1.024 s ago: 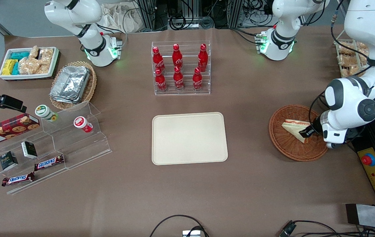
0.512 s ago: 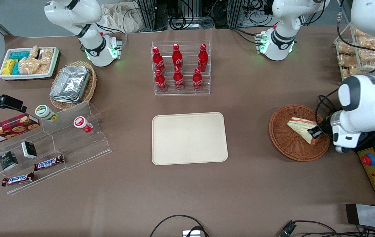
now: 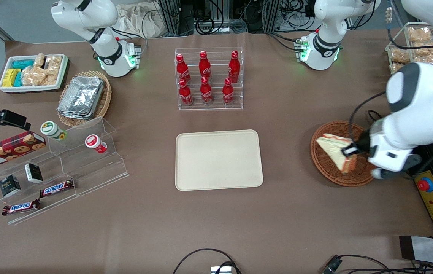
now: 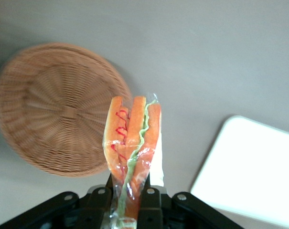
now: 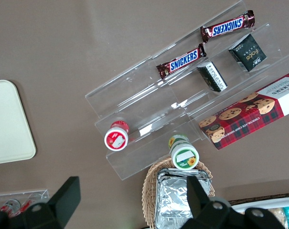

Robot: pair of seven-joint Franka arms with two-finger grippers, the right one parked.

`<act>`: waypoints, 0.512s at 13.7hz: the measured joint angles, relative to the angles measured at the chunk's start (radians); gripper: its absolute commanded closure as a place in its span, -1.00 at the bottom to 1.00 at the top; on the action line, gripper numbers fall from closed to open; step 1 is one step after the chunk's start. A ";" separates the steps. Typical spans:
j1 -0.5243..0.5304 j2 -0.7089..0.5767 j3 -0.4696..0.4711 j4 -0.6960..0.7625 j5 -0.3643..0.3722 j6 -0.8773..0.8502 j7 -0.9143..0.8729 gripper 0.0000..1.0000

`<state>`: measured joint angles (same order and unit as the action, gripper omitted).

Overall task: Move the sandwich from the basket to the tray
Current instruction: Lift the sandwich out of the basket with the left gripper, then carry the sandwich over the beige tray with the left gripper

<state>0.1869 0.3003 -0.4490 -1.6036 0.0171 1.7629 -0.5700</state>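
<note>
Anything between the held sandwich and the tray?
Nothing visible. The hand grips the sandwich above the basket; only bare table lies between it and the empty tray.

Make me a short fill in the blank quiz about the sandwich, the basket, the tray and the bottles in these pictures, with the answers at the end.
1. The gripper is shut on the ____, as the left wrist view shows.
2. The sandwich hangs above the round woven ____, lifted clear of it.
3. The cream tray has ____ lying on it yet.
4. The clear rack holds ____ red bottles.

Missing words: sandwich; basket; nothing; six
</note>
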 measured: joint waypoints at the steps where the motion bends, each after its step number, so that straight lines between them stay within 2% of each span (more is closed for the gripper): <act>1: -0.002 0.030 -0.061 0.002 0.035 0.001 -0.001 1.00; 3: -0.019 0.110 -0.169 0.008 0.102 0.002 -0.016 1.00; 4: -0.049 0.153 -0.193 0.012 0.118 0.003 -0.029 1.00; 7: -0.160 0.269 -0.202 0.020 0.128 0.011 -0.042 1.00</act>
<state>0.0268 0.5696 -0.6511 -1.5841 0.1453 1.7734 -0.6117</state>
